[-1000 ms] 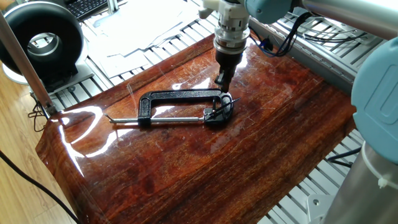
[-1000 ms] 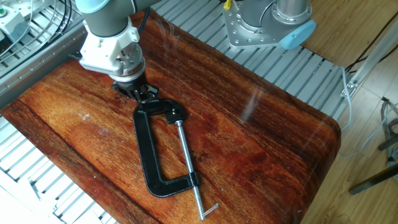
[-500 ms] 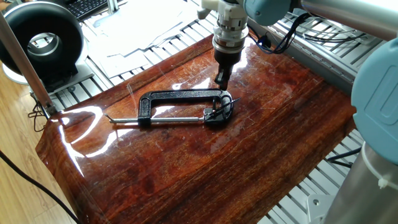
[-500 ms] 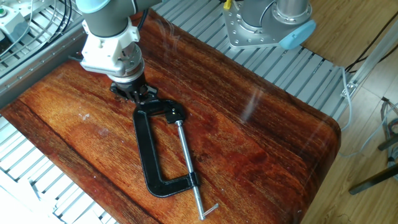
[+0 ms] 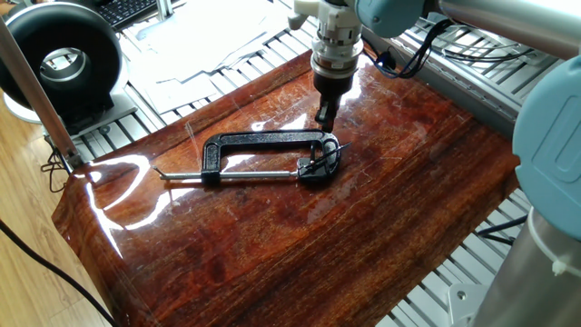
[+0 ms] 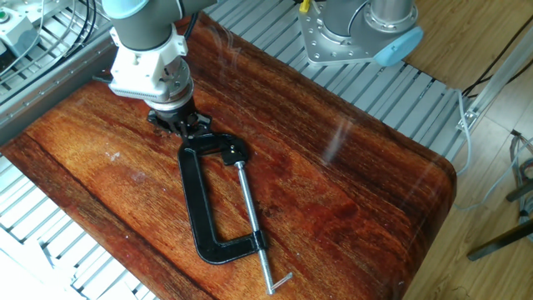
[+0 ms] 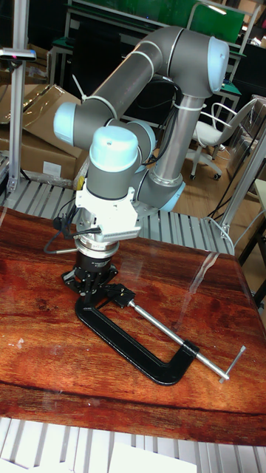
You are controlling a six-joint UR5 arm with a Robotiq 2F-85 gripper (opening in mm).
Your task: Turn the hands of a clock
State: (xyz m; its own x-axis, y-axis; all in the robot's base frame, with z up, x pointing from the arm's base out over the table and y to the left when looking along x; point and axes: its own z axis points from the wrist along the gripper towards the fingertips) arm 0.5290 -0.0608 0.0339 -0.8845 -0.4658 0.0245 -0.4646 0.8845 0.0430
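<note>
On the glossy wooden table (image 5: 363, 227) lies a black cast-metal C-clamp resting flat, its frame open toward the near edge in one fixed view. Its long steel screw rod (image 6: 252, 223) runs along the open side, ending in a small bent handle that points away from the rounded jaw end. At that rounded end thin dark wire-like pins show, lying across the jaw in a small tangle; their exact direction is too fine to read.

Directly above the rounded jaw end hangs the gripper (image 5: 324, 118), pointing straight down from the arm's wrist. Its dark fingertips sit close together, just over the clamp's corner, and appear apart from the pins rather than touching them. In the other fixed view the gripper (image 6: 177, 122) shows its dark fingers below the wrist flange, and in the tall fixed view the gripper (image 7: 94, 290) stands right at the clamp's head. Whether anything is pinched between the fingers cannot be told from these views.

Beyond the table's far left corner stands a round black ring-shaped device (image 5: 59, 59) with a white centre, well apart from the clamp
</note>
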